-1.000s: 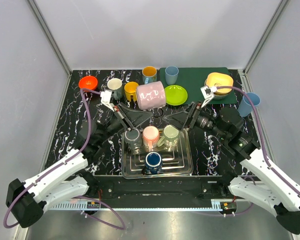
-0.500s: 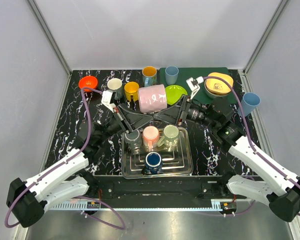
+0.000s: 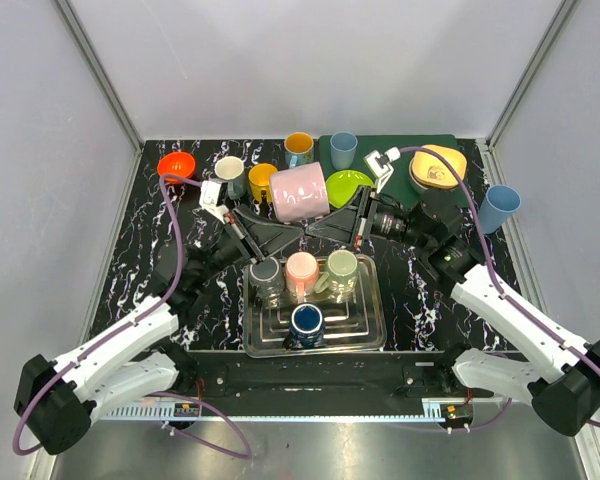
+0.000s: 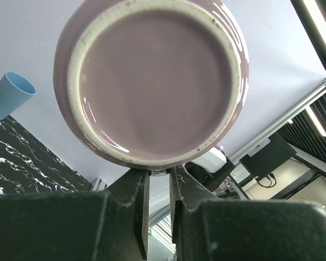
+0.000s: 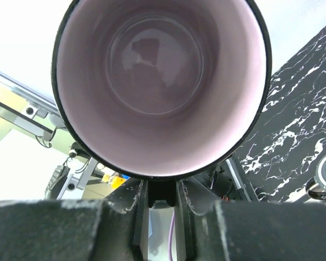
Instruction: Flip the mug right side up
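Mug (image 3: 300, 192) (script illegible) — sideways between left gripper (image 4: 159, 174) and right gripper (image 5: 162, 187).

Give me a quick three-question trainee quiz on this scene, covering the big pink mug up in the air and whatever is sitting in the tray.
1. True or false: the large pink ceramic mug stands upright.
2. Which wrist view looks straight into that mug's open mouth? A) left wrist B) right wrist C) neither
3. How many smaller mugs sit in the clear rectangular tray?

Key
1. False: it is held sideways in the air.
2. B: the left wrist view shows its base instead.
3. Four: grey mug, peach mug, green mug, dark blue mug.
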Available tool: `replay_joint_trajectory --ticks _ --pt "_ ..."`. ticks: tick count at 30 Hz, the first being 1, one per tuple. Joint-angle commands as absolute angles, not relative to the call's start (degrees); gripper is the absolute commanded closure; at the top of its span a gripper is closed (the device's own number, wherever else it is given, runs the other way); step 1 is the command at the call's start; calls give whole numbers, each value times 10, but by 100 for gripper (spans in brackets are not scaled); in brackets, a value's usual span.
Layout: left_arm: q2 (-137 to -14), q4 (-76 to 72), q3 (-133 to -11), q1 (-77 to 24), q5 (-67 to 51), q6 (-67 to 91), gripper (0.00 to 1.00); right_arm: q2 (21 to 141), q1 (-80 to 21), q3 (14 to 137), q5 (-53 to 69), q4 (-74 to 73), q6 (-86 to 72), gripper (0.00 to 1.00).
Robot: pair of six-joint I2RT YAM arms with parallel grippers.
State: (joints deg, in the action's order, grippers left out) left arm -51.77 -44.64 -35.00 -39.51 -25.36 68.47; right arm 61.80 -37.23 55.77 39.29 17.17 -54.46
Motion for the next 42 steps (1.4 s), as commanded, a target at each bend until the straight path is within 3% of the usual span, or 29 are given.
replay_joint_trajectory --ticks 1,3,5,9,13,17,24,42 --pt "-497 -469 -352 -397 -298 670 76 615 -368 598 370 145 -498 100" --pt "-478 -434 -350 -387 -289 644 54 607 -368 619 317 101 -449 100" --pt "-439 -309 -367 -376 -245 608 36 610 -368 664 262 -17 -402 100" --pt "-373 20 -431 -373 -17 487 17 656 -368 736 115 -154 -319 100" --pt "-351 283 -483 -373 200 493 13 751 -369 804 43 -235 -276 100" --pt "-331 360 -492 -372 310 510 9 914 -378 922 -43 -307 -228 100" --pt "-301 380 -478 -372 335 497 9 1083 -383 1022 -155 -337 -168 100" --pt "-315 364 -447 -372 334 468 9 1357 -360 1273 -120 -419 -163 100"
